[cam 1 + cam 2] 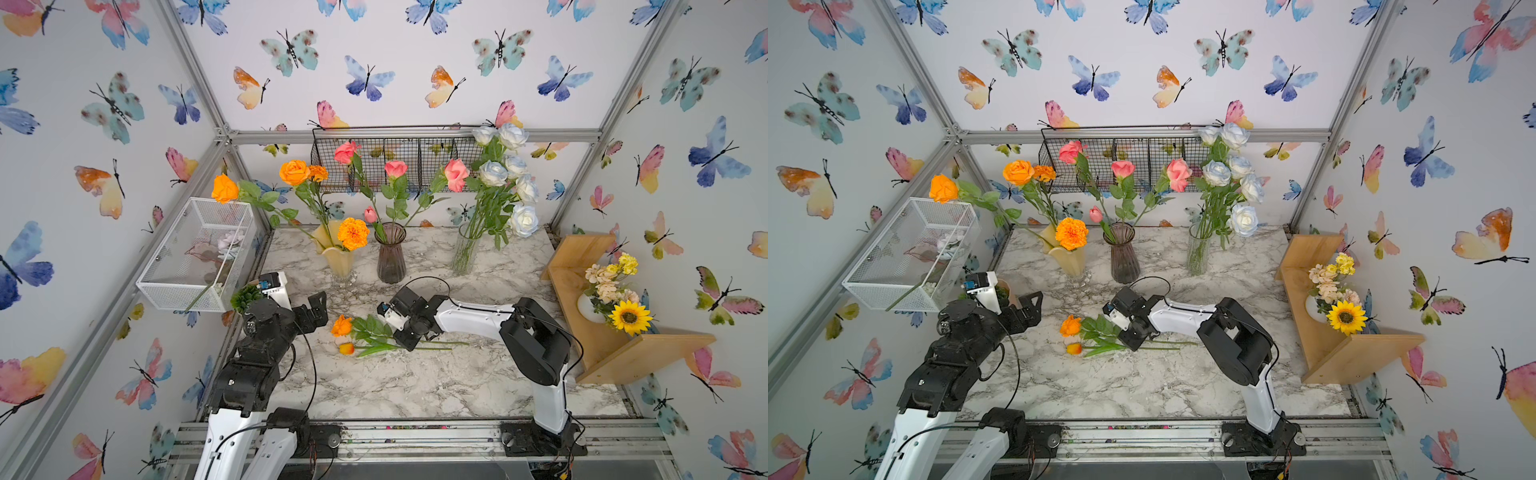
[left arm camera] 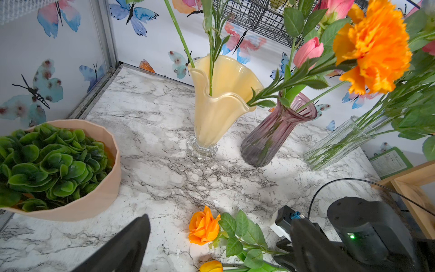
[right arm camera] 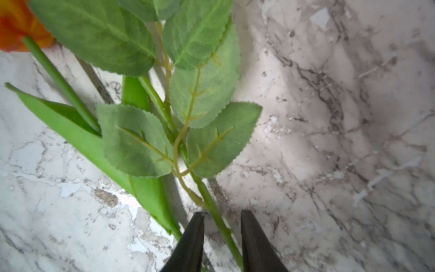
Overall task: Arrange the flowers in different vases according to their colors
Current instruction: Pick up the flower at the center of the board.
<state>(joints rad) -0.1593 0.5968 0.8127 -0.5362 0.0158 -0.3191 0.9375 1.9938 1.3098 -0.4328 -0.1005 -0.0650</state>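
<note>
An orange rose (image 1: 341,325) and an orange tulip (image 1: 347,349) lie side by side on the marble table, stems pointing right. My right gripper (image 3: 222,213) is low over them. Its jaws stand either side of the rose stem (image 3: 221,223), with a small gap on each side. My left gripper (image 2: 220,219) hovers wide open left of the rose (image 2: 203,226), holding nothing. At the back, the yellow vase (image 1: 340,259) holds orange flowers. The purple vase (image 1: 390,257) holds pink ones, and the clear vase (image 1: 465,253) holds white-blue roses.
A green succulent in a tan pot (image 2: 54,164) sits by the left arm. A white mesh basket (image 1: 195,253) hangs on the left wall and a black wire basket (image 1: 395,162) on the back wall. A wooden shelf (image 1: 602,291) at right carries a sunflower bouquet (image 1: 623,299).
</note>
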